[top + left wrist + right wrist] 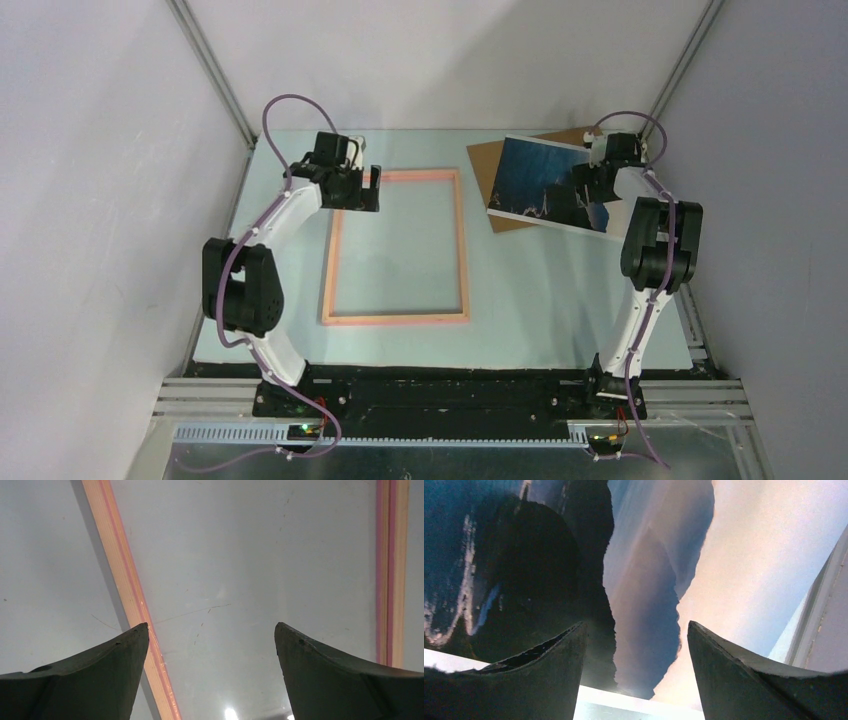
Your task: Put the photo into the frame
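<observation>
Obs., overhead view: the frame (pixel 462 250) lies flat on the worktop (pixel 540 290), centre-left, long side running away from you. Only bare worktop shows inside its rails.

The photo (pixel 530 175) sits face up at the far right, skewed. It rests on a brown backing board (pixel 487 160), which shows past its far and left edges. You will find the photo outside the frame, off its far-right corner and not touching it.

Your left end effector (pixel 365 190) hangs over the frame's far-left corner. In the left wrist view it is released, fingers (pixel 100 670) spread wide. One pink rail runs diagonally past the left finger and a second rail stands at the right edge. Nothing but worktop and part of the diagonal rail lies between the fingers.

Your right end effector (pixel 570 200) is over the right half of the photo. In the right wrist view the fingers (pixel 744 675) are parted, and the print's dark cliffs and pale sky fill the gap. Nothing is pinched between them. You cannot tell from either view whether the fingertips touch the print.
</observation>
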Robot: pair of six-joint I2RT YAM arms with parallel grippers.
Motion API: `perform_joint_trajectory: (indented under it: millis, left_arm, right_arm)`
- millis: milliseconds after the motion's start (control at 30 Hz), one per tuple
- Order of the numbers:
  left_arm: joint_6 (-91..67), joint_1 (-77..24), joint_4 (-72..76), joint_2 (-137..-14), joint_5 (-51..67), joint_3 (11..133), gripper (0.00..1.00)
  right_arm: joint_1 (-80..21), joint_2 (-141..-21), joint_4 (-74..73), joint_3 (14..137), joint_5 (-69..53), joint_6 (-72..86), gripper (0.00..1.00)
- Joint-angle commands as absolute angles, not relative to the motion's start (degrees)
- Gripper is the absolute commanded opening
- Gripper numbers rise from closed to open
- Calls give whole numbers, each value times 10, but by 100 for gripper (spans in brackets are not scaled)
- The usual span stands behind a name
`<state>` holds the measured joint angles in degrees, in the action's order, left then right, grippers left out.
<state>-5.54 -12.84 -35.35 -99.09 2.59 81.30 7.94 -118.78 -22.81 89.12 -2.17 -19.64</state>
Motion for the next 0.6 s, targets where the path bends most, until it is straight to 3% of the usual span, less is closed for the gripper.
perform_joint_trajectory:
  millis: [0,567]
  left_arm:
    - [-48,-133,-347,-942,47,811,99]
    - [-44,-139,-347,-929,78,806,98]
  right_arm:
    - [88,-1185,-229,887,-6,-222,76]
    - [93,-1133,-254,758,7,-263,73]
